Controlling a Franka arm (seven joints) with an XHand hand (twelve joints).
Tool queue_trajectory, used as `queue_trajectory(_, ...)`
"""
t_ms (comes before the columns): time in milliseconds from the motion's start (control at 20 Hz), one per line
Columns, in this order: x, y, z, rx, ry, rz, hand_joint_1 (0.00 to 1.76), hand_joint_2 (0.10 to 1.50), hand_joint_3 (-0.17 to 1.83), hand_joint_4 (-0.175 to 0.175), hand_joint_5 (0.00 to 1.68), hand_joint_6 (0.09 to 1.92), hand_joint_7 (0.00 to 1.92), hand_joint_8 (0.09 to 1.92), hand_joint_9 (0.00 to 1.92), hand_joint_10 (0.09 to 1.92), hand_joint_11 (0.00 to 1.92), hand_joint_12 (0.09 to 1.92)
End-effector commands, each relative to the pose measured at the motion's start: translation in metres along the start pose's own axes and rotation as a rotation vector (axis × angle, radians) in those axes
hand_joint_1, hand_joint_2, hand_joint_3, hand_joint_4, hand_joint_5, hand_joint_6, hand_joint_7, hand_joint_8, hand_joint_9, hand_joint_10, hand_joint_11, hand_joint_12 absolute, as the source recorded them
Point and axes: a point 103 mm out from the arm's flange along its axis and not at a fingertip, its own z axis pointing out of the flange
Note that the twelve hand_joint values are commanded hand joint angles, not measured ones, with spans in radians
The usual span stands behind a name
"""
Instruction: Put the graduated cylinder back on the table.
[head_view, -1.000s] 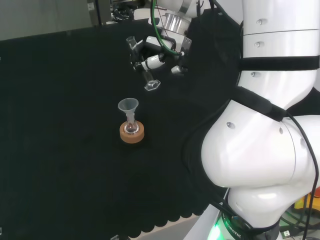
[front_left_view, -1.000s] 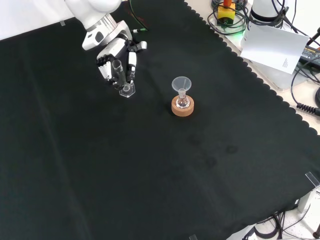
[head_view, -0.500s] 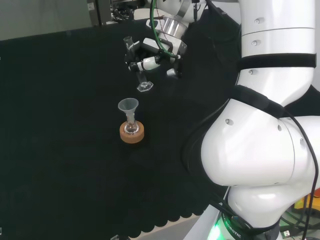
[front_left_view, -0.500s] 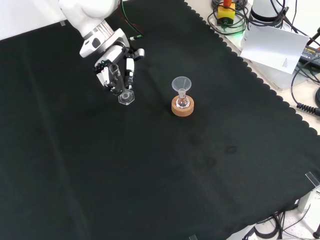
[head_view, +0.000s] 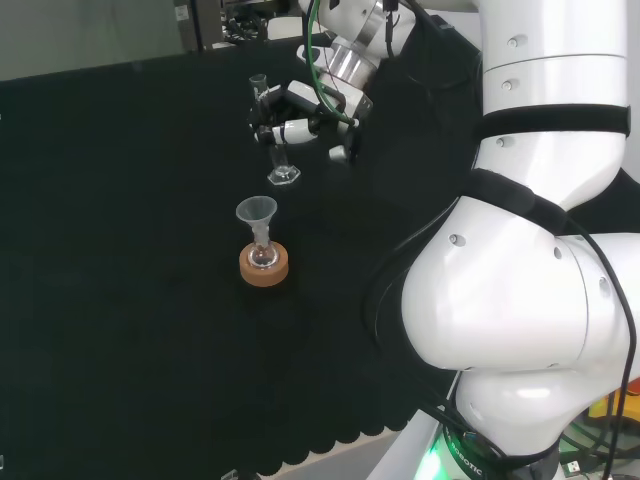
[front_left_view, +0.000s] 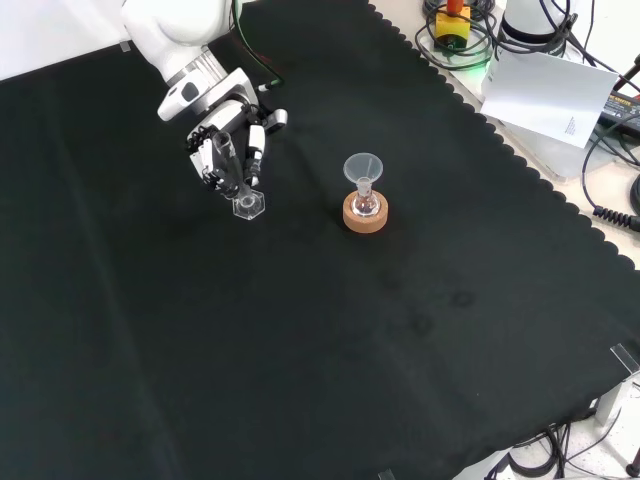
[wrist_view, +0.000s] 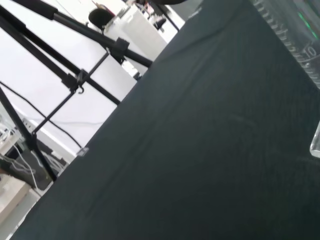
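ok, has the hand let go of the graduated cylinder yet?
No, in the front view the hand has its fingers curled round the graduated cylinder, whose base is still above the cloth.

A robotics lab. A white arm (head_view: 520, 330) stands at a desk (front_left_view: 330, 340) draped in scallop-edged black cloth. Clear labware is in view: a cylinder (front_left_view: 236, 180) held above it, a funnel (front_left_view: 361, 166) in a small flask (front_left_view: 364, 204) on a cork ring (front_left_view: 364, 216). Cables (front_left_view: 610, 150) lie past the desk's right edge in the front view; black tripod legs (wrist_view: 75, 75) stand beyond.
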Motion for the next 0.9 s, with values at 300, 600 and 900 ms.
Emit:
queue_trajectory(300,-0.018,0.002,0.004,-0.060,0.011,0.010,1.25,1.13,0.00,-0.175,0.95,1.05,0.97,1.04,1.42,0.09,1.25,0.77)
queue_trajectory(600,-0.022,0.002,0.005,-0.083,0.009,0.011,1.25,1.13,0.00,-0.175,0.93,1.07,0.95,1.07,1.39,0.09,1.23,0.78)
queue_trajectory(900,-0.025,0.001,0.010,-0.103,-0.002,0.005,1.13,1.14,0.00,-0.098,0.95,1.07,1.03,0.64,1.35,0.09,1.18,0.82)
